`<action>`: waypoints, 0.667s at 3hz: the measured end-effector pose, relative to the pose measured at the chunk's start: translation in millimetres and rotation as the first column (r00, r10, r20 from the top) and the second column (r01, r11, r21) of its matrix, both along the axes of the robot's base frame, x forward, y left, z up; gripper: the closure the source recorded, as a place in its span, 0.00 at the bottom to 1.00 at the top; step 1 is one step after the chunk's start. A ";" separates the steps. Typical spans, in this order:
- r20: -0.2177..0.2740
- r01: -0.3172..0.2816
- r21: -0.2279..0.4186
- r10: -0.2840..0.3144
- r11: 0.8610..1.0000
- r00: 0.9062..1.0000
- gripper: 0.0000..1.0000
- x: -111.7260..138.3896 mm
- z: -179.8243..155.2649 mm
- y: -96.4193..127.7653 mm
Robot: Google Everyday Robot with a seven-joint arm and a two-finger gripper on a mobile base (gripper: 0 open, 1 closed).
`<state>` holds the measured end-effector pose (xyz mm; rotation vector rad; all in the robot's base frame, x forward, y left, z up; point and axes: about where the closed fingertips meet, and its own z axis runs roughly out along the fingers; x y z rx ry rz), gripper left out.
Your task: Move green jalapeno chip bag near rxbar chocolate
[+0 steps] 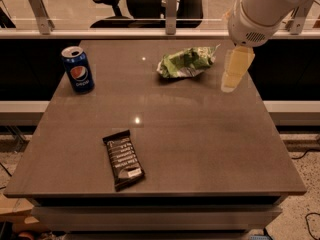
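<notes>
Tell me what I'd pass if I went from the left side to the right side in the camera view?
Pepsi can → rxbar chocolate → green jalapeno chip bag → gripper, which hovers just to the right of the bag, near the far right corner.

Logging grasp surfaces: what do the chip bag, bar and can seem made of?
Chip bag: thin crumpled film, likely foil or plastic, with glossy creases. Bar: black printed wrapper, probably plastic, smooth and flat. Can: likely aluminium, with a silvery top rim. Gripper hangs beside the bag, not touching.
</notes>
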<state>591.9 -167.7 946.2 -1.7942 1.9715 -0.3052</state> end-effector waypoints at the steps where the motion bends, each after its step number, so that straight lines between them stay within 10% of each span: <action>1: 0.018 -0.015 0.022 0.015 1.000 1.000 0.00 16.6 -11.0 7.2; 2: 0.025 -0.049 0.038 0.048 0.998 0.999 0.00 33.7 -21.5 16.6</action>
